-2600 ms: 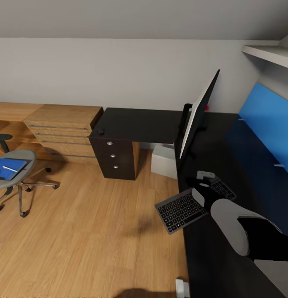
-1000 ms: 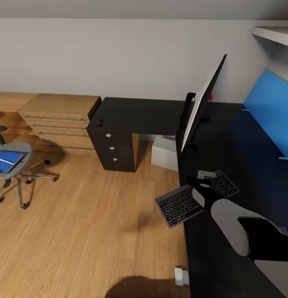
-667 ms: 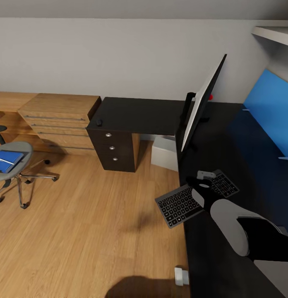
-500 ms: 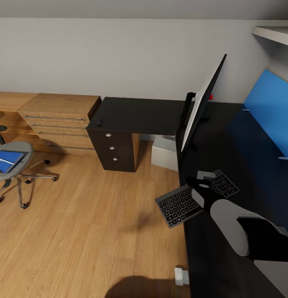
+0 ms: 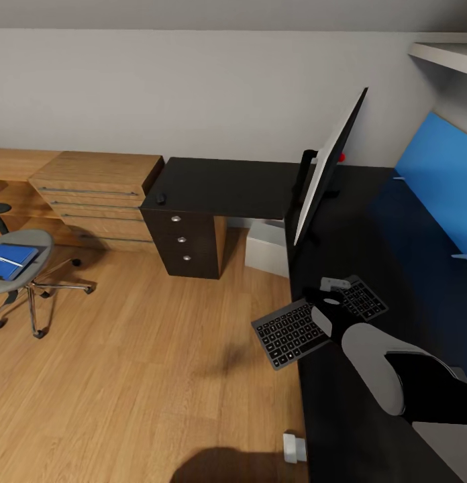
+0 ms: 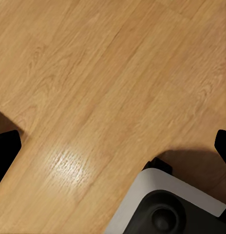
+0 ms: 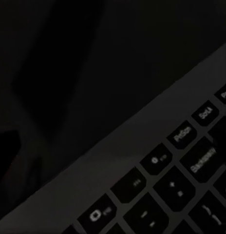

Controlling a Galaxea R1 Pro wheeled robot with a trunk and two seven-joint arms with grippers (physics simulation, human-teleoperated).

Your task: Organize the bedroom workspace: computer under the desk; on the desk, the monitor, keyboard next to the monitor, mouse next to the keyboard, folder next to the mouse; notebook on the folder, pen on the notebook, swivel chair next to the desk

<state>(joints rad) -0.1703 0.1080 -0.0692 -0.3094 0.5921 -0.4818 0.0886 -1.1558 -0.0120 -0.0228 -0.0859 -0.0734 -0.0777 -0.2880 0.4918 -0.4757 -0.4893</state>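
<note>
"Where was the keyboard (image 5: 319,320)?"

"Half on the black desk (image 5: 368,255), in front of the monitor (image 5: 327,168); its left end jutted past the edge over the wood floor (image 5: 146,362)."

"And the right gripper (image 5: 329,295)?"

"On the keyboard's middle. Whether its jaws gripped it, I couldn't tell. The left gripper's (image 6: 113,146) fingers stood wide over bare floor."

"The risk?"

"I judged that a slack hold, or a push toward the edge, could tip the keyboard off."

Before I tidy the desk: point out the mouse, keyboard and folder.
mouse (image 5: 160,198), head view, its top.
keyboard (image 5: 289,333), head view, keys overhanging the desk edge.
folder (image 5: 7,261), head view, blue cover.
</note>
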